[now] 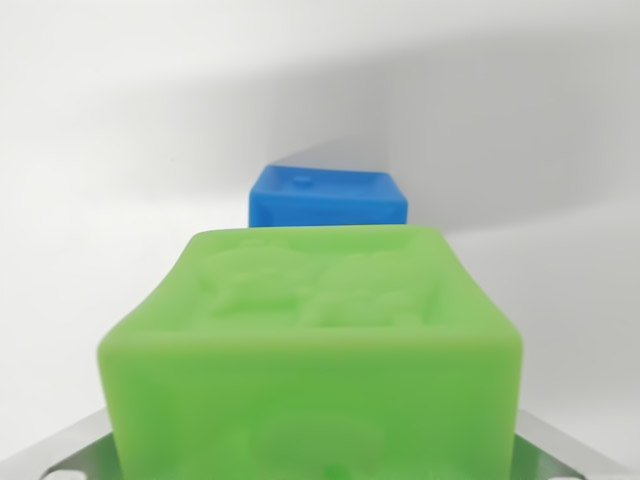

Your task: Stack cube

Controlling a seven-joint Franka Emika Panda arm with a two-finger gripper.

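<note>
Wrist view, close-up: green cube [315, 350] fills the lower half of the picture, w/ its bottom cut off by the lower edge. Top face carries a raised relief pattern, too soft & blurred to make out what it depicts; front face has a faint embossed shape, also unreadable. Cube sits between two metal parts of the gripper [320, 455], seen only as grey slivers at the lower left & lower right corners, each w/ a small dark hole or screw. Fingertips themselves are hidden behind the cube's sides, but the jaws are clamped on it.

Blue cube [328, 198] is behind the green one, approx. centre of the picture, its lower part hidden by the green cube's far top edge. Small round stud shows on its top face; other detail is too small to read. Whether the two cubes touch can't be told from this angle.

Both are set against a plain white surface [120, 150], no edge or corner of it in view. A broad grey shadow runs across the upper right, its source out of frame.
</note>
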